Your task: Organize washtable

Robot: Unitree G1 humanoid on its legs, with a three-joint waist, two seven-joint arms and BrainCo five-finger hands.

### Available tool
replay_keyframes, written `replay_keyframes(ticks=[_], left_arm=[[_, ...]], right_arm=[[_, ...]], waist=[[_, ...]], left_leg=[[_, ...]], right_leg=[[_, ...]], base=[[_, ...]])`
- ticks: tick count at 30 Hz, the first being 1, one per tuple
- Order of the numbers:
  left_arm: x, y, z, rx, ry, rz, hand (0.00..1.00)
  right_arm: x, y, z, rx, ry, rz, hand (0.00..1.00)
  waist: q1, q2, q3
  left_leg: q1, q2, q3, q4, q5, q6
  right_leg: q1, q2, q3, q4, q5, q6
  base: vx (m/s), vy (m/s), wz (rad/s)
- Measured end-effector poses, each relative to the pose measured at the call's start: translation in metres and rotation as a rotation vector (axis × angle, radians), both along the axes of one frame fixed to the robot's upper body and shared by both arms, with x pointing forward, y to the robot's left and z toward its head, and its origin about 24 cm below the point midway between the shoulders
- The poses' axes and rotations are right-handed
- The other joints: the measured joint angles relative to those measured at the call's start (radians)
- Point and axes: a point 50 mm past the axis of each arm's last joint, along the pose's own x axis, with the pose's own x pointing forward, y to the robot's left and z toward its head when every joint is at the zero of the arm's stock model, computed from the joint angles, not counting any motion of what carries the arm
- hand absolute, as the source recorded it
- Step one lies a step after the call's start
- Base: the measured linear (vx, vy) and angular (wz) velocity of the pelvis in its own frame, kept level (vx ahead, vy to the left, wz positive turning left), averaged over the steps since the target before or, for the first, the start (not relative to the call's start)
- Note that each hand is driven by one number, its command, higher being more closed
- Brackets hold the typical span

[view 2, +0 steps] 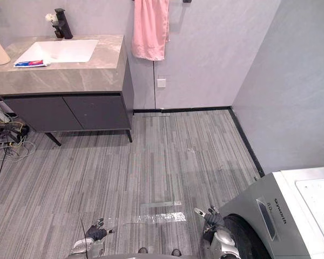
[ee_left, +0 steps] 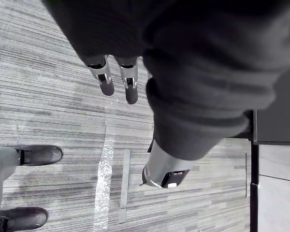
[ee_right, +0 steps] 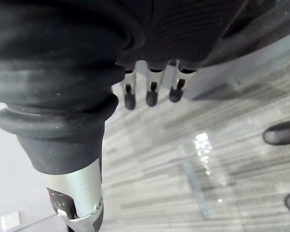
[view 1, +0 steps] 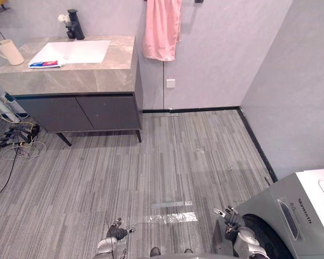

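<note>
The washtable [view 1: 92, 78] stands far ahead at the upper left, a grey stone top on a dark cabinet. A white sink [view 1: 75, 51] is set into it, with a black faucet [view 1: 74, 25] behind. A toothpaste tube [view 1: 45, 64] lies on the sink's front left corner. A cream mug [view 1: 8, 52] stands at the left end. My left hand [view 1: 116, 232] and right hand [view 1: 230, 218] hang low over the floor, far from the table. Both are open and hold nothing, with the fingers [ee_left: 106, 83] of the left and the fingers [ee_right: 152, 94] of the right straight.
A pink towel [view 1: 162, 29] hangs on the wall right of the washtable. A washing machine [view 1: 297, 216] stands close at my right. Cables and a power strip [view 1: 16, 137] lie on the floor by the cabinet's left end. A shiny tape strip [view 1: 170, 217] marks the wooden floor.
</note>
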Motion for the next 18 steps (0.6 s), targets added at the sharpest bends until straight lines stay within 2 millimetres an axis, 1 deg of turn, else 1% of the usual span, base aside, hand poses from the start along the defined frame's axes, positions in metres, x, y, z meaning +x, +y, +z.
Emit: replay_keyframes(ticks=[1, 4, 9, 15, 18], left_arm=[[0.0031, -0.0015, 0.0015, 0.007, -0.015, -0.018, 0.00], [0.0040, -0.0026, 0.0019, 0.008, -0.024, -0.026, 0.00], [0.0050, -0.0029, 0.0026, 0.006, -0.037, -0.018, 0.00], [0.0034, -0.0057, 0.0018, -0.001, -0.041, 0.027, 0.00], [0.0029, -0.0070, 0.0015, -0.007, -0.040, 0.035, 0.00]], right_arm=[[-0.0003, 0.0000, -0.0001, 0.000, 0.001, -0.001, 0.00], [-0.0004, 0.0018, -0.0004, 0.005, 0.001, 0.000, 0.00], [-0.0017, 0.0020, -0.0010, 0.008, 0.003, -0.004, 0.00], [-0.0024, 0.0014, -0.0012, 0.038, -0.005, -0.052, 0.00], [-0.0031, 0.0022, -0.0016, 0.051, -0.006, -0.066, 0.00]], waist=[[0.000, 0.001, 0.003], [0.000, 0.001, 0.003], [0.000, 0.005, 0.005], [0.000, 0.019, 0.018], [0.001, 0.015, 0.029]], left_leg=[[-0.001, 0.000, 0.002, 0.000, 0.001, 0.002], [0.001, -0.001, 0.001, 0.000, 0.003, 0.005], [0.003, -0.001, -0.005, 0.006, 0.004, 0.005], [-0.003, 0.000, -0.003, 0.005, 0.004, 0.004], [-0.007, 0.001, 0.002, 0.003, 0.003, 0.005]], right_leg=[[-0.001, 0.000, 0.001, -0.002, 0.001, -0.001], [0.007, 0.000, -0.001, -0.015, 0.009, -0.010], [0.015, 0.001, -0.006, -0.022, 0.009, -0.010], [0.006, 0.002, -0.002, -0.018, 0.009, -0.010], [-0.001, 0.002, 0.004, -0.015, 0.009, -0.010]], base=[[0.00, 0.000, 0.00], [0.05, -0.009, -0.01], [0.06, -0.015, 0.03], [-0.01, -0.001, -0.01], [-0.05, 0.001, -0.05]])
